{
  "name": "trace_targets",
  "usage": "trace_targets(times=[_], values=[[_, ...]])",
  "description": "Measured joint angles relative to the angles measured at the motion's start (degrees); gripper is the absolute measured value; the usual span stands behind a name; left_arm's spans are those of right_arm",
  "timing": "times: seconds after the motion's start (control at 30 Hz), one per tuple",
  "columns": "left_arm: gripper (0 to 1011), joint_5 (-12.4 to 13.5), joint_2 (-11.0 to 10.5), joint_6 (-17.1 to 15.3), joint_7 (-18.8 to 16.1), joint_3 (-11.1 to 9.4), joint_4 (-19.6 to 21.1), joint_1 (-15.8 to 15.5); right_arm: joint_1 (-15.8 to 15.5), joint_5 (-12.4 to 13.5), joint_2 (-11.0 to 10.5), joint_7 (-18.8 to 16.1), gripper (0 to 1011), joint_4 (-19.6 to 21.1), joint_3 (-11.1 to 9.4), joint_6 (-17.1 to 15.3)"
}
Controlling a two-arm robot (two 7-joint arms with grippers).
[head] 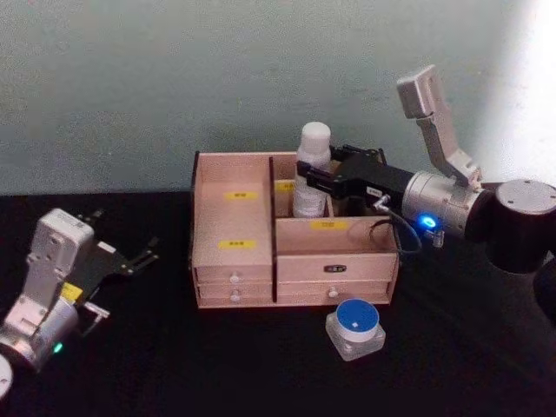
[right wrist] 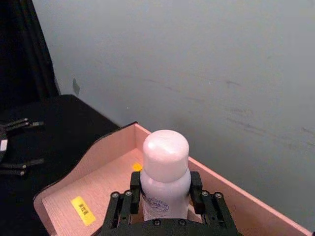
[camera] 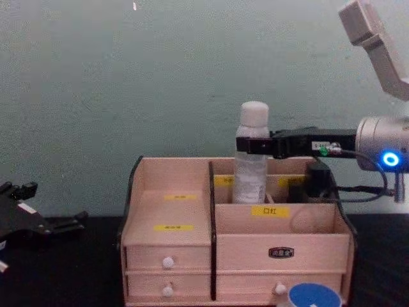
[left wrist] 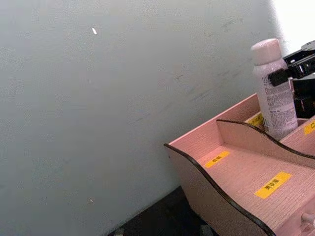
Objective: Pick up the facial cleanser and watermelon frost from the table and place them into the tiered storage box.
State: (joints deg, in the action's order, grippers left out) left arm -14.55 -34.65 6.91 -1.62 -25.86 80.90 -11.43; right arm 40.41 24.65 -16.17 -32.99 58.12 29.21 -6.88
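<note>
The facial cleanser (head: 312, 174), a white bottle with a rounded cap, is held upright in the back compartment of the tiered storage box (head: 234, 261), right of the middle divider. My right gripper (head: 314, 180) is shut on the bottle's upper body, one finger on each side, as the right wrist view shows (right wrist: 165, 189). The bottle's base is hidden behind the compartment wall (camera: 275, 220). The watermelon frost (head: 355, 323), a small clear jar with a blue lid, sits on the black table just in front of the box's right drawers. My left gripper (head: 122, 239) rests open at the far left.
The box's left stepped compartments (left wrist: 246, 177) hold nothing. A grey wall stands close behind the box. Black table surface (head: 217, 365) stretches in front of and to the left of the box.
</note>
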Motion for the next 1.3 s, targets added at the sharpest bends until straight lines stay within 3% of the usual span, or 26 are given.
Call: trace_targets(times=[1.3], values=[[1001,0.0,0.0,0.0,0.0,0.0,0.0,0.0,-0.6,-1.8,1.2,0.4,596,-3.0,-0.1,-0.1]])
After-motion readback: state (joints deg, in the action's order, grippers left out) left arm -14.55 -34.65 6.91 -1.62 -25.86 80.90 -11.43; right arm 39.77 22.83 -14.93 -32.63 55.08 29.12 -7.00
